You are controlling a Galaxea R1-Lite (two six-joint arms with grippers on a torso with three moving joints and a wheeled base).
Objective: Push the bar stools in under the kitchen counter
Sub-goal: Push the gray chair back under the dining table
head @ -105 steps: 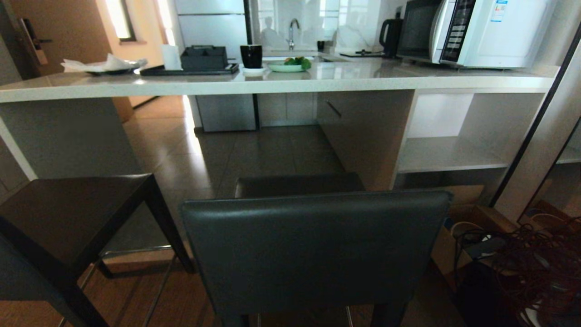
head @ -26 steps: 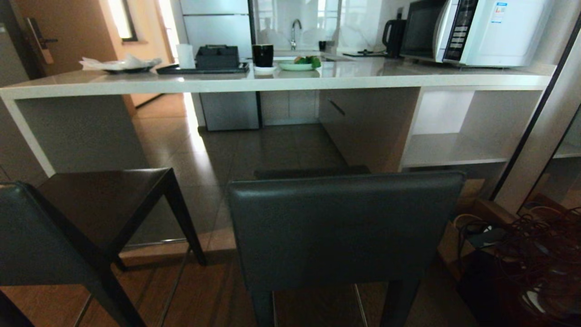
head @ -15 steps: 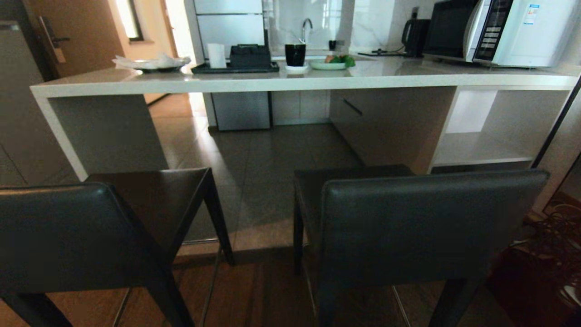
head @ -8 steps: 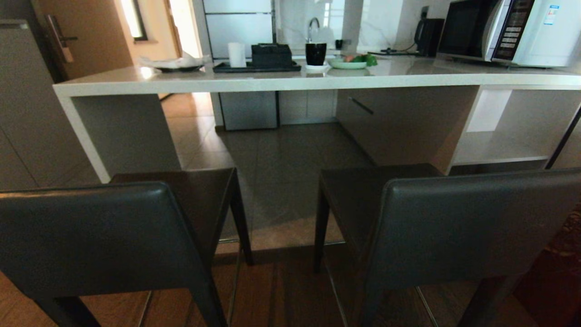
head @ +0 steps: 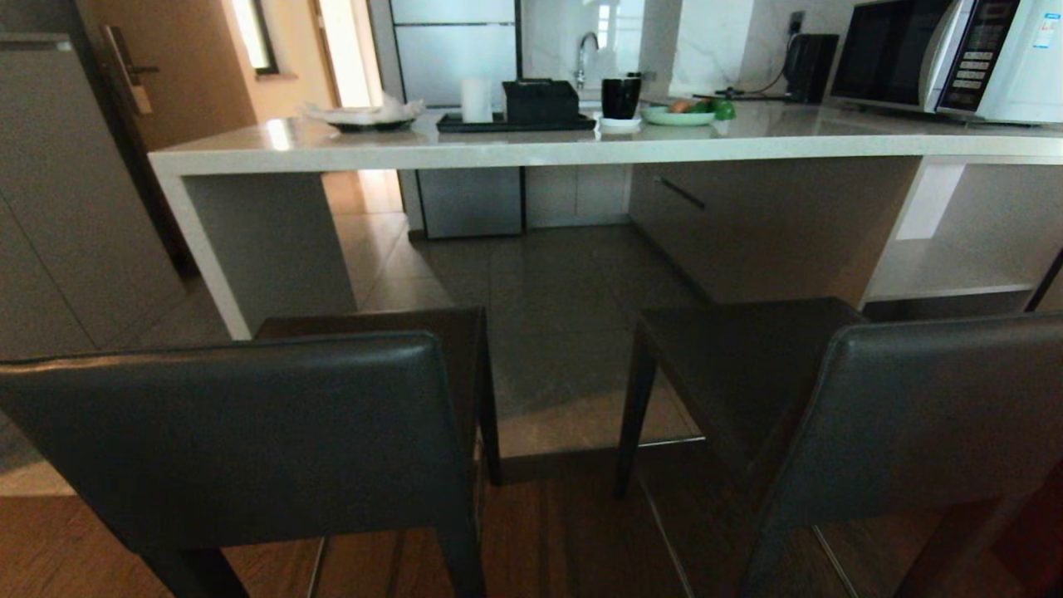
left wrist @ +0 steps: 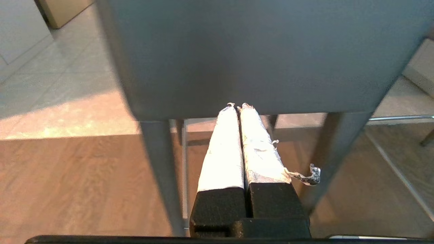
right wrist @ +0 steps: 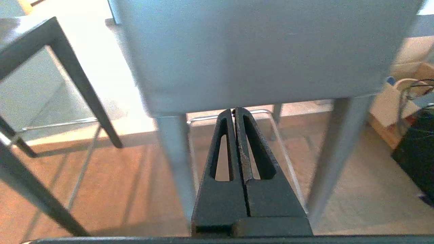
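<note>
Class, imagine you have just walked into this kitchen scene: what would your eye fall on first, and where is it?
Two dark padded bar stools fill the foreground, the left stool and the right stool, both standing out from the kitchen counter, whose pale slab spans the view behind them. At its far right sits a white microwave.

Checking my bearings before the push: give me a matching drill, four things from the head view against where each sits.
Things:
1. left dark grey leather bar stool
2. right dark grey leather bar stool
3. white microwave oven
4. black mug

Places:
A. counter top, far right
B. near left, before the pale stone kitchen counter
C. counter top, middle, on a white saucer
D. near right, by the open shelves

Pairs: 1-B, 2-D, 3-A, 4-C
</note>
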